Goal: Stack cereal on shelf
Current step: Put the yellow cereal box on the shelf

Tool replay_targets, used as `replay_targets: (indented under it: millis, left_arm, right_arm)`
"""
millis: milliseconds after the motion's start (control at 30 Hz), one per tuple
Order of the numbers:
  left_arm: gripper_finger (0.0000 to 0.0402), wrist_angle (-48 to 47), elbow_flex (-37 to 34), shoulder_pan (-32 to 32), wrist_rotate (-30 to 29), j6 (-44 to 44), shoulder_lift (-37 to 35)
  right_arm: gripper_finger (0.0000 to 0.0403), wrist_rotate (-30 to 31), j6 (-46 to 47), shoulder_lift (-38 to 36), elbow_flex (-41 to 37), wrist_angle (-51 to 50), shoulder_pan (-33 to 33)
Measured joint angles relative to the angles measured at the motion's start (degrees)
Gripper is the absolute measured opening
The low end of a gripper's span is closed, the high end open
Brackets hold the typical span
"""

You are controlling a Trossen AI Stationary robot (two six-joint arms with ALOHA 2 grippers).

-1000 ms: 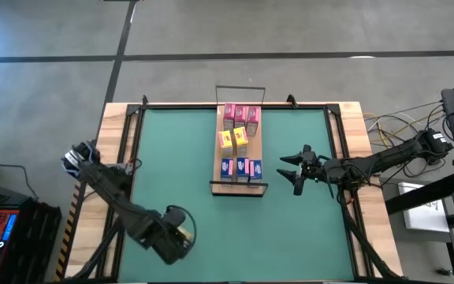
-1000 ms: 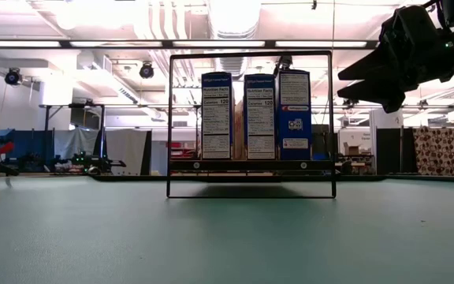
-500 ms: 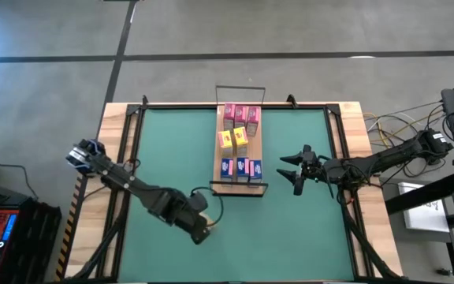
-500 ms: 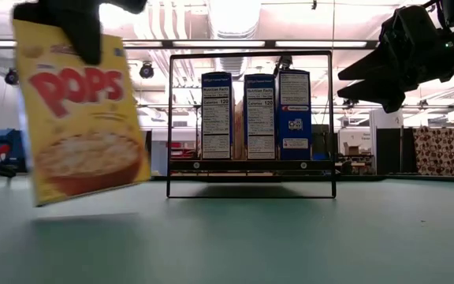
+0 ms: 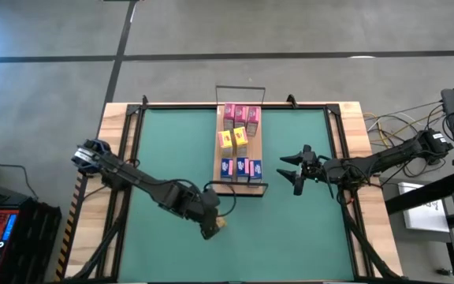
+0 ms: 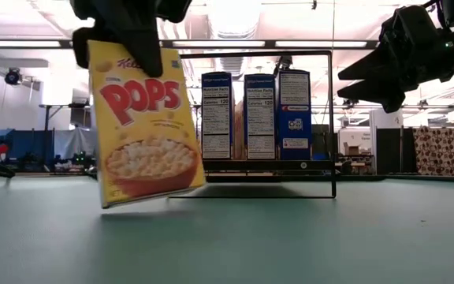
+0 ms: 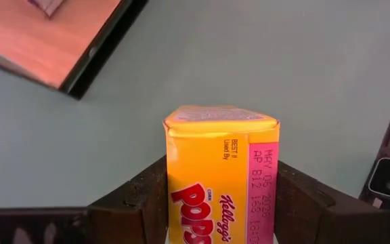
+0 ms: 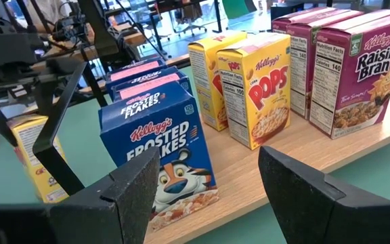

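The shelf (image 5: 239,186), a narrow wooden board with black wire end rails, lies along the table's middle. Cereal stands on it: pink boxes (image 5: 241,115) at the far end, yellow boxes (image 5: 233,139) in the middle, blue boxes (image 5: 241,167) at the near end. My left gripper (image 5: 211,226) hangs just before the shelf's near end, shut on a yellow Pops box (image 6: 144,126). To the right of the shelf my right gripper (image 5: 292,172) stands open and level, nothing between its fingers (image 8: 127,190). My left gripper pinches the Pops box between its two fingers (image 7: 137,203), near the box's upper end (image 6: 132,59), one finger on the front face and one behind. The fingers come from above, slanting down. The box hangs below them, tilted, clear of the table.
Green table top (image 5: 172,158) lies free on both sides of the shelf. Wooden borders and black frame rails (image 5: 128,150) run along the table's left and right edges. Cables and equipment (image 5: 448,126) sit beyond the right edge.
My left gripper has carried the Pops box from the table's near left toward the right, up to the shelf's near end, rolling its wrist as it went. The box tilts more than before. Its hold has not changed.
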Motion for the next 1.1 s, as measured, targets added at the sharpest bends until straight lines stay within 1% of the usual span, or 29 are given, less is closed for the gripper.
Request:
replay_targets:
  millis: [633, 867, 1000, 1100]
  left_arm:
    - [0.0182, 9.7, 0.0, 2.2, -1.5, 9.4, 0.4]
    - [0.0182, 9.4, 1.0, 2.3, -1.4, 10.7, 2.1]
    - [0.0182, 8.9, 3.3, 2.3, -1.4, 11.8, 3.3]
    - [0.0182, 6.2, 6.2, 2.3, -1.4, 12.6, 5.3]
  right_arm:
    - [0.024, 0.0, 0.0, 0.0, 0.0, 0.0, 0.0]
    - [0.024, 0.0, 0.0, 0.0, 0.0, 0.0, 0.0]
    - [0.024, 0.0, 0.0, 0.0, 0.0, 0.0, 0.0]
    - [0.024, 0.0, 0.0, 0.0, 0.0, 0.0, 0.0]
